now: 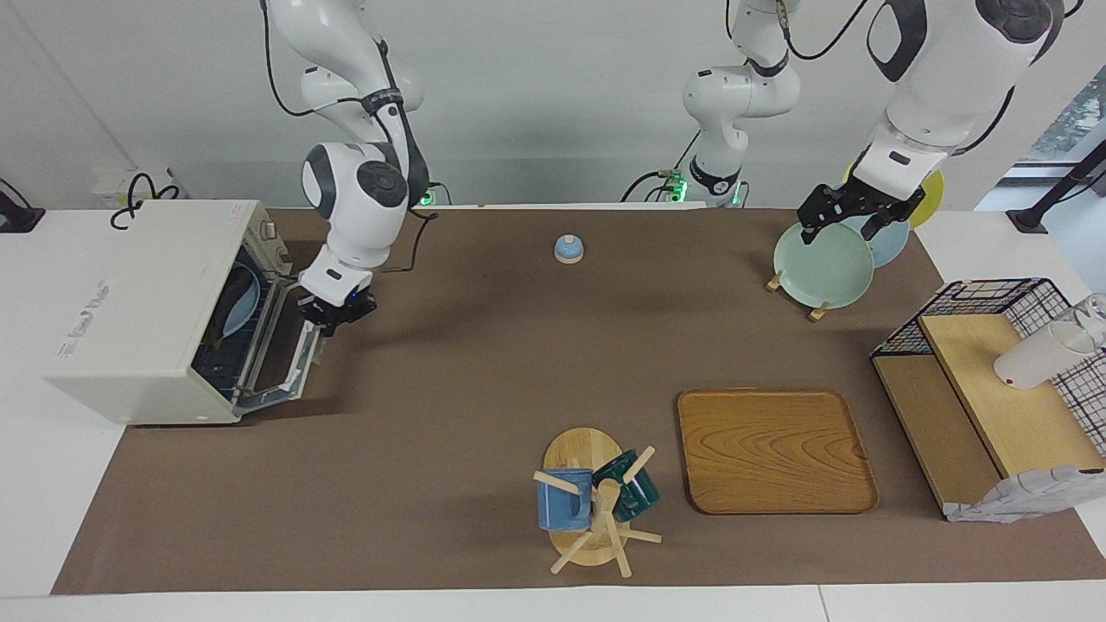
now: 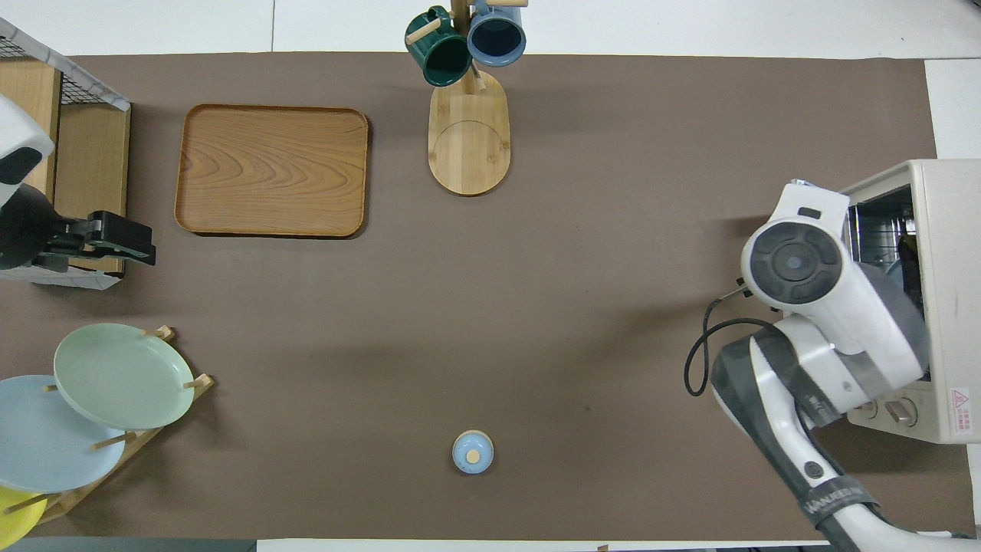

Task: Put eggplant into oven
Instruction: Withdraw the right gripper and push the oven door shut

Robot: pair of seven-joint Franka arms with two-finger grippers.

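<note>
The off-white oven [image 1: 138, 302] stands at the right arm's end of the table. Its glass door [image 1: 276, 345] is tilted up, about halfway shut. My right gripper [image 1: 333, 309] is shut and touches the door's upper edge. The eggplant is almost hidden inside; only a dark tip [image 2: 907, 249] shows in the overhead view, lying on a blue plate [image 1: 238, 298]. In that view the right arm covers the door. My left gripper [image 1: 842, 226] hangs open and holds nothing, above the table beside the plate rack at the left arm's end, where that arm waits.
A green plate [image 1: 821, 263] leans in the plate rack. A black wire-and-wood rack [image 1: 994, 380] holds a white cup [image 1: 1032, 361]. A wooden tray [image 1: 773, 449] and a mug tree [image 1: 596, 501] stand farther from the robots. A small blue knob [image 1: 568, 249] sits nearer the robots.
</note>
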